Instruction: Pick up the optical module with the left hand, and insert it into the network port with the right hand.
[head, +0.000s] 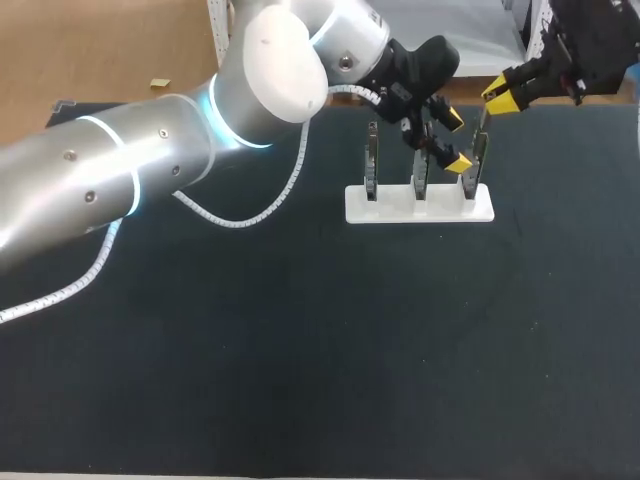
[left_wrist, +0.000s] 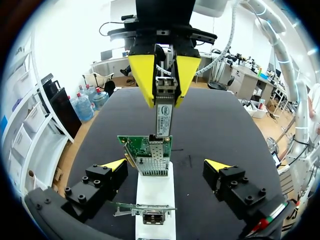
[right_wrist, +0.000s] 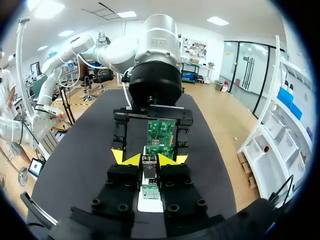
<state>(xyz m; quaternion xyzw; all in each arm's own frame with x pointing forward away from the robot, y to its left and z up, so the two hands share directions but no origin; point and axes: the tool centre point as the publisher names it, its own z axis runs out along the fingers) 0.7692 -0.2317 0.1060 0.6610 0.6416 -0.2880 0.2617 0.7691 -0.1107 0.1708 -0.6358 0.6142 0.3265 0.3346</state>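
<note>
While your right gripper (right_wrist: 149, 160) pinches the optical module (left_wrist: 163, 117) between its yellow tips, closed narrow on the module's upper end, your left gripper (left_wrist: 166, 165) stands wide open. It has one finger on each side of the row of cards and grips nothing.

The module hangs upright below the right gripper, its long axis running straight down toward the green card (left_wrist: 137, 145). Its lower end sits at the mouth of the network port (left_wrist: 152, 165), the metal cage on that card. You cannot tell from these views whether it has gone in.

Your left arm crosses the table (head: 300, 350) from the left, its wrist turned toward the row of three upright cards. Your right arm comes in at the far right corner, its fingers pointing down over the card at the row's right end.
</note>
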